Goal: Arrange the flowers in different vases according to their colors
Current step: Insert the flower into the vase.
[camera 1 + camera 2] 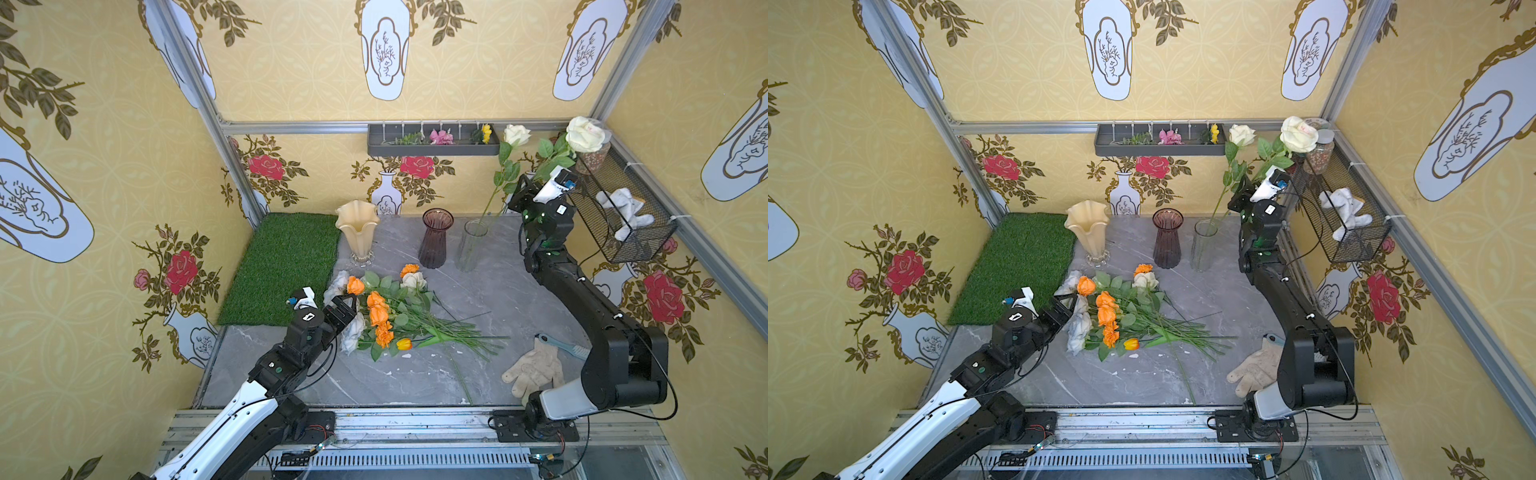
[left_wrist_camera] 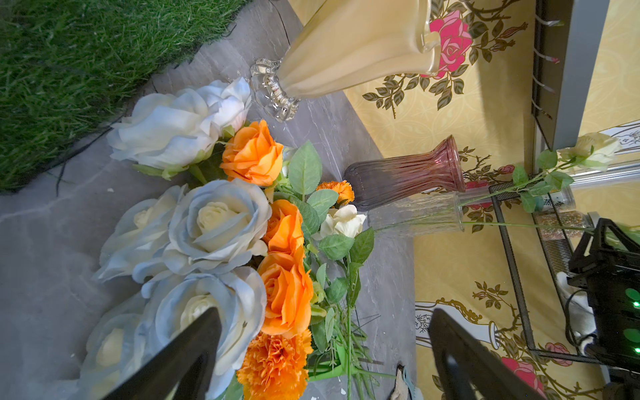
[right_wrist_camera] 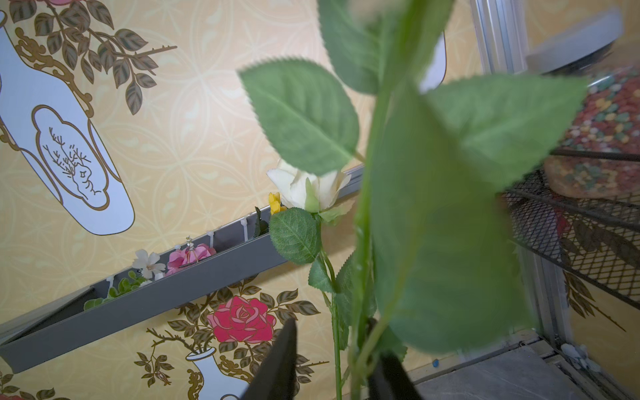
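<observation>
Right gripper (image 3: pixel 334 346) is up high, fingers parted around the stem of the big cream-white rose (image 1: pixel 586 133). From the wrist view it doesn't look squeezed. That stem runs down into the clear vase (image 1: pixel 471 245), where a smaller cream rose (image 1: pixel 516 134) stands too. The purple vase (image 1: pixel 435 239) and amber vase (image 1: pixel 357 228) line up beside it at the back of the grey table (image 1: pixel 415 374). The left gripper (image 1: pixel 348 302) is spread wide, hovering right by the pale blue-white roses (image 1: pixel 352 328) at the edge of the flower pile (image 1: pixel 386 316), near the grass mat (image 1: pixel 278 266).
</observation>
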{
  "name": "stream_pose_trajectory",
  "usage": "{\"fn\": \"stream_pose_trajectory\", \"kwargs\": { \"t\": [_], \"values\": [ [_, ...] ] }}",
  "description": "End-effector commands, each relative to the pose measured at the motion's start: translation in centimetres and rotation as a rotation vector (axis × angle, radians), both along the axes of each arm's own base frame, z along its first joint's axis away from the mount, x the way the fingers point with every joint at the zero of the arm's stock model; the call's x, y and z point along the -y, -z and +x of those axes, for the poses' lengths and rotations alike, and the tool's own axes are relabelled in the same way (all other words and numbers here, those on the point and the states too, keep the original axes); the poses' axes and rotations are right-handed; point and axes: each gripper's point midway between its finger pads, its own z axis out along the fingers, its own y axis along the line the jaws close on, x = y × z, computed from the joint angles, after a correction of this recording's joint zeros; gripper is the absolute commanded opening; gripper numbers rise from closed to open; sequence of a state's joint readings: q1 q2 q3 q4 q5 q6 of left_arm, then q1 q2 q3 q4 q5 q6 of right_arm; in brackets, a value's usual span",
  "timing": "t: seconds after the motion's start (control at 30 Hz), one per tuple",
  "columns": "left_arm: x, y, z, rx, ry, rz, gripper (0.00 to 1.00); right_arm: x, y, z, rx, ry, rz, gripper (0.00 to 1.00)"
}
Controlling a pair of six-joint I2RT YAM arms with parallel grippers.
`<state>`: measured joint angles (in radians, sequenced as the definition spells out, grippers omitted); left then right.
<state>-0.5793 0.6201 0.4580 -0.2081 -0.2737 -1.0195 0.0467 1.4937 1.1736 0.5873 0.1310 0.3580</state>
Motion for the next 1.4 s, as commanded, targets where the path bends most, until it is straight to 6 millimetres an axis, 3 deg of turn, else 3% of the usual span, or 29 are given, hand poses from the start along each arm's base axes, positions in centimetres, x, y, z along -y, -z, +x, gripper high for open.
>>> {"fn": "stream_pose_trajectory", "kwargs": {
  "t": [0.0,0.07,0.2,0.33,0.5,0.73,0.87,1.17,1.37],
  "values": [
    [0.1,-0.7,0.2,0.027,0.007,0.003,0.95,-1.2,-0.4,0.6,-0.031,-0.062,-0.003,0.59],
    [0.1,-0.7,0.2,0.028,0.006,0.002,0.95,-1.8,0.0,1.0,-0.098,-0.092,-0.021,0.67],
    [0.1,-0.7,0.2,0.030,0.007,0.001,0.95,-1.8,0.2,0.6,-0.189,-0.094,-0.022,0.74],
    [0.0,-0.7,0.1,0.034,0.004,-0.004,0.95,-2.6,1.1,0.4,-0.316,-0.136,-0.050,0.73],
    [-0.1,-0.9,-0.1,0.040,0.003,-0.013,0.95,-3.4,2.4,0.3,-0.351,-0.164,-0.101,0.72],
    [-0.3,-0.8,-0.2,0.042,-0.003,-0.015,0.95,-5.2,5.7,3.2,-0.530,-0.266,-0.104,0.72],
    [-0.3,-0.9,-0.2,0.045,-0.003,-0.018,0.95,-5.2,6.6,3.7,-0.582,-0.259,-0.094,0.71],
    [-0.3,-1.0,-0.3,0.053,-0.003,-0.023,0.95,-6.5,6.9,0.9,-0.653,-0.205,-0.155,0.90],
    [-0.4,-1.0,-0.4,0.061,-0.005,-0.031,0.95,-5.9,7.8,-1.7,-0.749,-0.179,-0.103,0.91]
  ]
}}
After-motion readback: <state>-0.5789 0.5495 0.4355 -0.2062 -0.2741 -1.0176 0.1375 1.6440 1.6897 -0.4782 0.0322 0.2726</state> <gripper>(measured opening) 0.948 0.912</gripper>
